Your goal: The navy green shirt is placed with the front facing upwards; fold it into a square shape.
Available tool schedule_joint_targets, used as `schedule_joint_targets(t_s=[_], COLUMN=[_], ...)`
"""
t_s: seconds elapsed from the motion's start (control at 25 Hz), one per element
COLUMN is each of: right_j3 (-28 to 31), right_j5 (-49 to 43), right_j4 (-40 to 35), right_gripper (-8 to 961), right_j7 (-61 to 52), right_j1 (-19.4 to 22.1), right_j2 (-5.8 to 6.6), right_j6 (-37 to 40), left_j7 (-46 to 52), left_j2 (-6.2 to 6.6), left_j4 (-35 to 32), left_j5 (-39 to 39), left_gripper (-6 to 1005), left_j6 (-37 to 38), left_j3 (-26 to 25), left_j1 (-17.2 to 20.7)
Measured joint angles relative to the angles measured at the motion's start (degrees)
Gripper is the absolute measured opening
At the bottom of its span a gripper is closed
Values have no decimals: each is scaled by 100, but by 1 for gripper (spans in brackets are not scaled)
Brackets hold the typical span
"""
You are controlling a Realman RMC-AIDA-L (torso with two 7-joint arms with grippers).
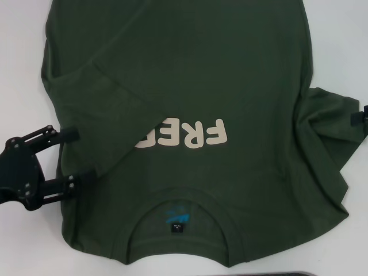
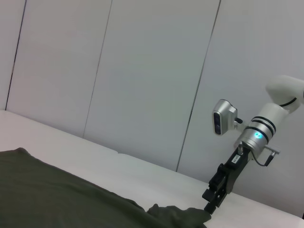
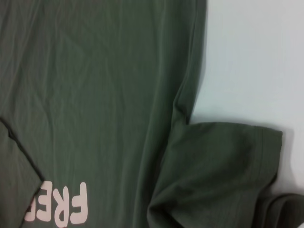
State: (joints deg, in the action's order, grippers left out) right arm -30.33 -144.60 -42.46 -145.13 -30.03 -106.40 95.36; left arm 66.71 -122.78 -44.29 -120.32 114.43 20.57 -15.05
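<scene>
The navy green shirt [image 1: 218, 69] lies face up on the white table, its ribbed collar [image 1: 178, 208] and black neck label [image 1: 177, 228] nearest me. Its left sleeve [image 1: 98, 86] is folded across the chest and hides part of the cream lettering [image 1: 198, 133]. My left gripper [image 1: 75, 156] stands open at the shirt's left edge, fingertips well above the cloth. At the far right my right gripper [image 1: 360, 115] [image 2: 209, 205] is shut on the crumpled right sleeve [image 1: 328, 132] [image 3: 223, 166]. The right wrist view looks down on the shirt [image 3: 95, 95] and its lettering [image 3: 71, 209].
Bare white table [image 1: 17, 57] shows on both sides of the shirt. A dark object's edge [image 1: 287, 273] lies at the near table edge. Grey wall panels [image 2: 142, 71] stand behind the table.
</scene>
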Motion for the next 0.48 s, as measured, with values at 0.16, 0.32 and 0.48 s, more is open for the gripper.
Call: schedule_joint_targets(t_s=[0.16,0.32,0.48], right_j3=[8,17,29], right_j5=[3,3,2], right_j4=[3,78,201], right_gripper=[792,791,791], right_j7=[-63,-69,-77], right_j1=[-16,-43,-68], right_j2=[-37,-42,-43], right_j6=[-27,-55,-113], left_j7=[0,0,0], left_j2=[0,0,-1], left_j4=[0,0,0], left_j5=[0,0,0], left_gripper=[842,842,842], left_j6=[0,0,-3], left_j3=[0,0,-1], left_j1=[-6,-7,-4])
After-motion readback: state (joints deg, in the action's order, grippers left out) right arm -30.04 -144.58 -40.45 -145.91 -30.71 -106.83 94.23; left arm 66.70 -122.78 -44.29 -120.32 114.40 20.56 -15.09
